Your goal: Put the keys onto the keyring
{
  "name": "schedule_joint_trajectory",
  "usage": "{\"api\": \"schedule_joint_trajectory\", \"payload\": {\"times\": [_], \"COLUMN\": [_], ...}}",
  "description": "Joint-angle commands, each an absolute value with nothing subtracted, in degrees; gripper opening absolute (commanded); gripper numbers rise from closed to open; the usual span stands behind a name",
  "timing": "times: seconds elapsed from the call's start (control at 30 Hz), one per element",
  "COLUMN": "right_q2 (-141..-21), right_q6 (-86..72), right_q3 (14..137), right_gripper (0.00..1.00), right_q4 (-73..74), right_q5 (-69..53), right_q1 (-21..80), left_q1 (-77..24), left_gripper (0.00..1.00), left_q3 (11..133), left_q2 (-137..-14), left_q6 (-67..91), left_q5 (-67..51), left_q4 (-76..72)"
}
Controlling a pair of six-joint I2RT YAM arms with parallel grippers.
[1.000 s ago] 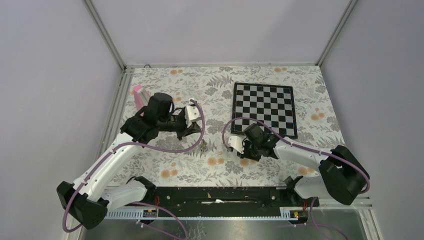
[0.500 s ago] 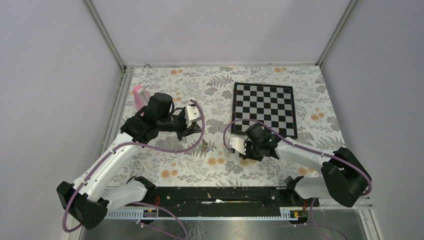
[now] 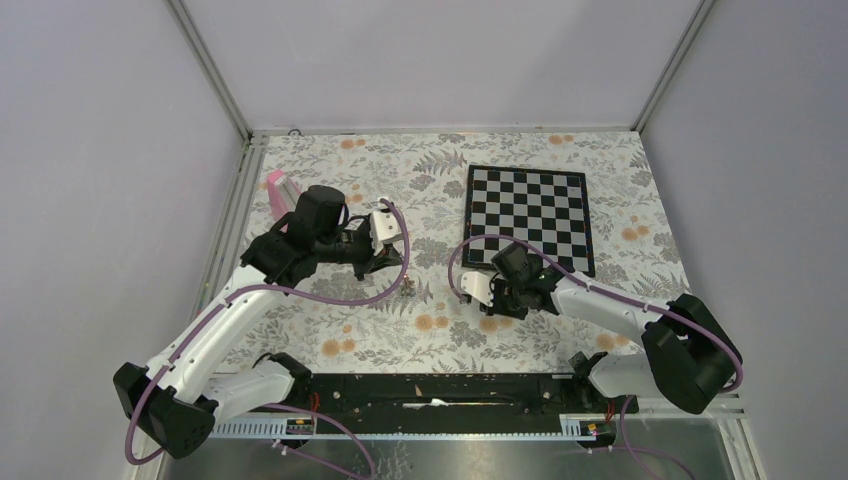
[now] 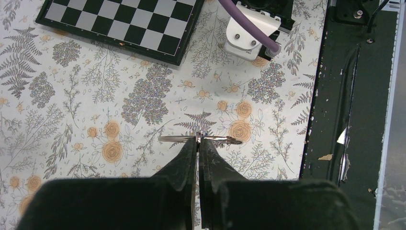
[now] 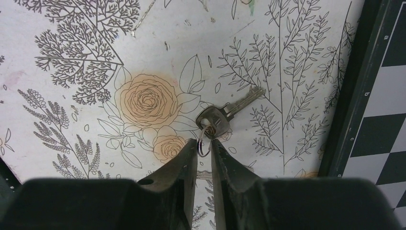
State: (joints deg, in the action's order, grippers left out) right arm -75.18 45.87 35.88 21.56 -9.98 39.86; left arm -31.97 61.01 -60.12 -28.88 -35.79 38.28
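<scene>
Now right hand (image 5: 203,143) edged rightward, closing on silver key's ring — left hand (image 4: 198,142) unmoved, clamping keyring (image 4: 171,138).

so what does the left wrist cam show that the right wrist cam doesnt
Only the left wrist view: the left fingers shut on the thin wire keyring, seen edge-on, plus the right arm's white wrist housing and the black rail at the table edge.

Only the right wrist view: a silver key lying flat, with the small ring through its head sitting between the right fingers.

Both: the floral cloth and part of the chessboard.
</scene>
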Motion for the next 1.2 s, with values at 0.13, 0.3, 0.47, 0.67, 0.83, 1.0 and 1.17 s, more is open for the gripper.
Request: {"api": "schedule_joint_trajectory", "payload": {"times": [0.13,0.3,0.47,0.67,0.83,1.0,1.17], "right_q2": [-76.5,-76.3,-75.5,-73.3,-68.0,-63.7,-62.4], "right_q6": [47.0,47.1,47.2,47.7,47.5,44.8,42.8], "right_q3": [38.5,38.4,38.6,38.5,38.3,41.3,47.6], "right_gripper": [0.19,0.14,0.09,0.01,0.00,0.00,0.00], "right_q4": [22.3,22.4,22.5,22.5,21.2,21.5,23.8], "right_q5": [-11.8,-11.7,-11.8,-13.3,-15.8,-20.3,-25.4], "right_q1": [39.2,39.0,38.8,38.4,38.2,38.1,38.1], "left_q1": [-31.7,-31.7,-31.7,-31.7,-31.7,-31.7,-31.9], "left_gripper": [0.00,0.00,0.00,0.00,0.00,0.00,0.00], "left_q3": [62.1,62.0,62.3,62.7,64.1,66.8,70.4], "left_q2": [-59.6,-59.7,-60.1,-60.9,-62.4,-65.7,-69.0], "left_q6": [-28.8,-28.8,-28.8,-28.9,-28.4,-25.0,-18.4], "left_q5": [-37.9,-38.0,-38.2,-38.9,-41.0,-44.7,-48.9], "left_q4": [35.9,35.9,35.9,35.9,36.0,35.5,34.3]}}
